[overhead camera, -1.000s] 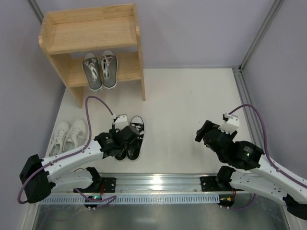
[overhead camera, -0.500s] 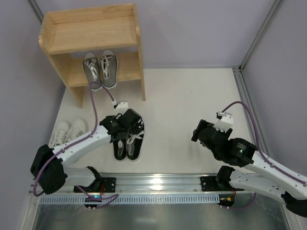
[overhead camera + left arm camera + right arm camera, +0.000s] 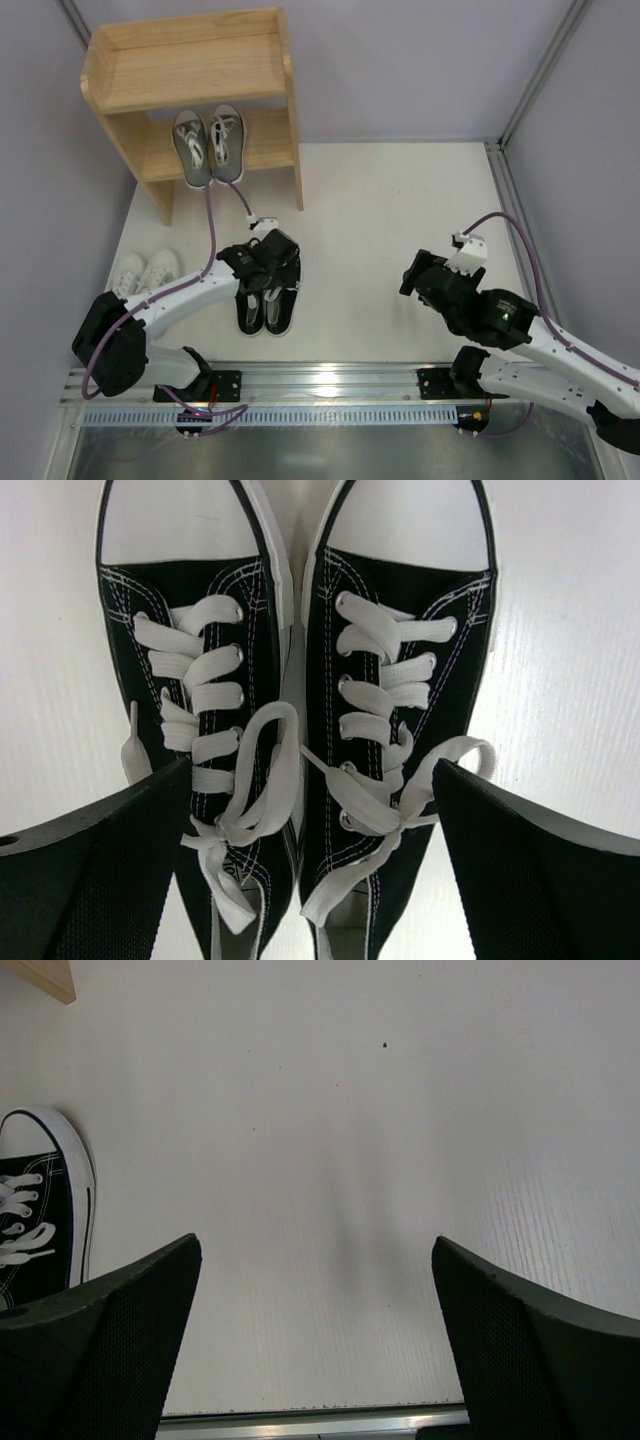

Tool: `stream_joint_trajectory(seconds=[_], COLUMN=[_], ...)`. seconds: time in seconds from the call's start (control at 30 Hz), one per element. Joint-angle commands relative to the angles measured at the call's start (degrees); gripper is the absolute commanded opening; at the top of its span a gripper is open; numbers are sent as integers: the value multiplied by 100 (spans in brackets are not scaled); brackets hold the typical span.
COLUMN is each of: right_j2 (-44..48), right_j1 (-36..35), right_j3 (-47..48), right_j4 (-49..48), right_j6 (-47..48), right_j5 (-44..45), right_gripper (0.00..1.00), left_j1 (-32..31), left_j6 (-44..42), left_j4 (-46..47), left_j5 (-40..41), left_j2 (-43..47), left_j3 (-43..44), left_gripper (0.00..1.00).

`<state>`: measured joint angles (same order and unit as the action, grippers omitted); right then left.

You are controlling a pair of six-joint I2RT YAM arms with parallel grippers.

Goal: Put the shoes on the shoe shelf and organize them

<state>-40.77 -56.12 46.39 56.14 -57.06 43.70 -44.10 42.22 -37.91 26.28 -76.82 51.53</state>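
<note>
Black pair (image 3: 345, 740) lies side by side under wide-spread left gripper (image 3: 312, 770); right gripper (image 3: 315, 1245) gapes well apart.

The right end effector (image 3: 316, 1245) gapes over the table (image 3: 350, 1110), black sneaker (image 3: 45, 1222) left.

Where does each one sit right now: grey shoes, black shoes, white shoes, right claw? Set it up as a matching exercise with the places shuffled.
Things
1. grey shoes
2. black shoes
3. white shoes
4. right claw

Places
A. on the table, below the open left claw
B. over bare table, nothing between its fingers
C. lower tier of the shelf
D. table's left edge

Pairs: 1-C, 2-A, 3-D, 4-B
</note>
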Motion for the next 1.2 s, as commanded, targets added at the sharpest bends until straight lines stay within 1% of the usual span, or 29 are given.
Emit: stream_joint_trajectory(seconds=[0.0, 0.2, 0.33, 0.4, 0.5, 0.53, 0.6, 0.63, 0.8, 1.0, 1.07, 1.17], right_j2=[-45, -36, -88, -97, -89, -89, -62, -36, 69, 96, 52, -35], right_j1=[13, 13, 13, 13, 13, 13, 13, 13, 22, 13, 22, 22], right_j3=[177, 133, 124, 133, 125, 116, 98, 98, 54, -25, -60, -60], right_j4=[-182, -200, -253, -270, -262, -270, -244, -235, -200, -288, -384, -489], right_j6=[81, 72, 107, 107, 107, 107, 98, 98, 90, 89, 116, 133], right_j5=[86, 68, 42, 33, 15, 15, 15, 15, 68, 68, 51, -2], right_gripper=[97, 97, 97, 97, 97, 97, 97, 97, 97, 97, 97, 97], left_j1=[33, 85, 226, 243, 244, 244, 252, 244, 244, 226, 217, 208], left_j6=[-3, 173, 33, -46, -240, -292, -328, -328, -267, -144, -152, -161], left_j4=[214, 249, 705, 829, 1092, 1128, 1128, 1102, 839, -84, -452, -883], left_j5=[-220, 61, -9, -18, -263, -334, -501, -527, -808, -932, -923, -888], left_j2=[-62, -35, -53, -105, -167, -184, -289, -316, -150, 842, 1193, 1475], left_j3=[-274, -626, -785, -767, -697, -671, -583, -556, -565, -381, -179, 206], left_gripper=[100, 100, 100, 97, 73, 49, 21, 0, 0, 0, 0, 0])
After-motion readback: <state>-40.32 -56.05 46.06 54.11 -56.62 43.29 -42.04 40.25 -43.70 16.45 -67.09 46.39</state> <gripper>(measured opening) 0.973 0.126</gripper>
